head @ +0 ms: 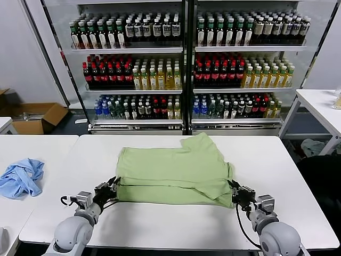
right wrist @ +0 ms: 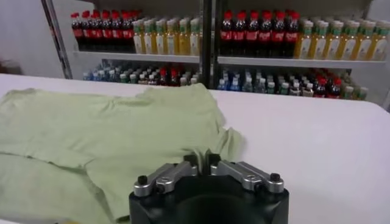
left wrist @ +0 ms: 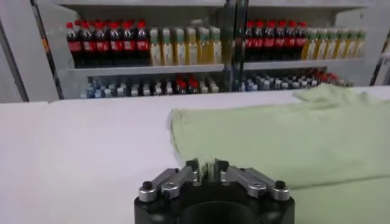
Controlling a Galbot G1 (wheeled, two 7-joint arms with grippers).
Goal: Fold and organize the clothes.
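The light green polo shirt lies on the white table, folded over on itself, with one sleeve pointing to the back. No collar, buttons or printed graphic show. My left gripper is opening at the shirt's near left corner; the left wrist view shows its fingers slightly parted. My right gripper is opening at the near right corner; the right wrist view shows its fingers slightly parted. Both grippers are a little above the table surface.
A crumpled light blue cloth lies on the neighbouring table at the left. Shelves of bottles stand behind the table. Another white table is at the far right. A cardboard box sits on the floor at the back left.
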